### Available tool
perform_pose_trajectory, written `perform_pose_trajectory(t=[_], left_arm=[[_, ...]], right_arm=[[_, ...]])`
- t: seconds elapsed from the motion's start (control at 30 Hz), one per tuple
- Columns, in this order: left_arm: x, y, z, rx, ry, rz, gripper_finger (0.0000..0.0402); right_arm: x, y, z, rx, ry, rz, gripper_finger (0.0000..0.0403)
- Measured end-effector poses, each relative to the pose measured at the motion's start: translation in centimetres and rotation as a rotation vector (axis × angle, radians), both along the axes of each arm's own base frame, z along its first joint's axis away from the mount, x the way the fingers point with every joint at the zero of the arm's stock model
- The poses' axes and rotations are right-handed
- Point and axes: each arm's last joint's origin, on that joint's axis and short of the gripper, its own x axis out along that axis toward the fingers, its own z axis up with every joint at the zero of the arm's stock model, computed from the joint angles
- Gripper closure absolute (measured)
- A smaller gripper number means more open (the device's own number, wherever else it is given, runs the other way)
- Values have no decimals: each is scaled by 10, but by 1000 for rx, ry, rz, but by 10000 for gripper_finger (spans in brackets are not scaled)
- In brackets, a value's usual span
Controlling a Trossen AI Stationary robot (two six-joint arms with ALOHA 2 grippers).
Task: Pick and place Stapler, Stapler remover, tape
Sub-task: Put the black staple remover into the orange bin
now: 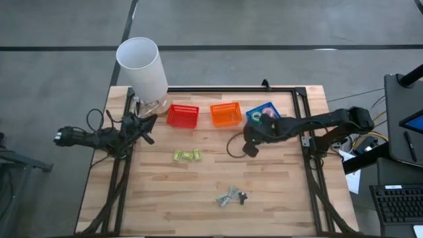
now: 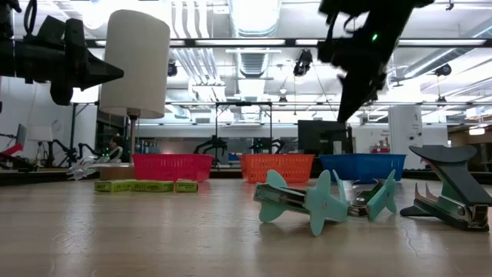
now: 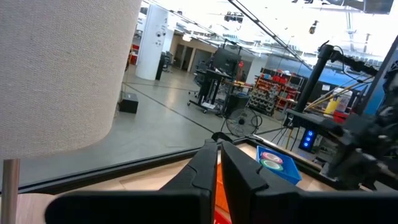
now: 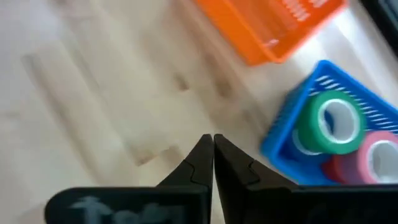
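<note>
The blue basket (image 4: 292, 124) holds tape rolls: a green one (image 4: 329, 124), a pink one (image 4: 379, 158) and a red one (image 4: 339, 168) show; a blue roll is partly visible. My right gripper (image 1: 251, 149) (image 4: 213, 144) hovers shut over bare table just in front of that basket (image 1: 263, 114). Teal staple removers (image 1: 229, 196) (image 2: 307, 201) and a dark one (image 2: 450, 188) lie near the table's near edge. Small yellow-green pieces (image 1: 186, 155) lie mid-table. My left gripper (image 1: 148, 125) (image 3: 219, 155) waits shut by the lamp.
A red basket (image 1: 183, 116) and an orange basket (image 1: 226, 114) stand in a row with the blue one along the far side. A white-shaded lamp (image 1: 142, 66) stands at the far left corner. Open wood lies between the baskets and the removers.
</note>
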Motion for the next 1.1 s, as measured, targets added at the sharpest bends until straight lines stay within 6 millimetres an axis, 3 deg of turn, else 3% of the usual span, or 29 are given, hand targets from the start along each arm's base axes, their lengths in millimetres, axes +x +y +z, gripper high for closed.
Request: perform_pose_trajectory(t=[0.27,0.4,0.57,0.7,0.9,1.1], left_arm=[[0,0,0,0,-1,0,378],[0,0,0,0,-1,0,376],[0,0,0,0,-1,0,378],[0,0,0,0,-1,0,377],[0,0,0,0,-1,0,378],[0,0,0,0,-1,0,376]], right_arm=[[-10,55,13,114,-130,85,394],[-4,88,9,188,-199,161,394],[0,119,-7,334,-200,130,394],[3,133,-15,477,-164,131,394],[-2,146,-21,531,-129,110,393],[-8,158,-21,574,-118,94,347]])
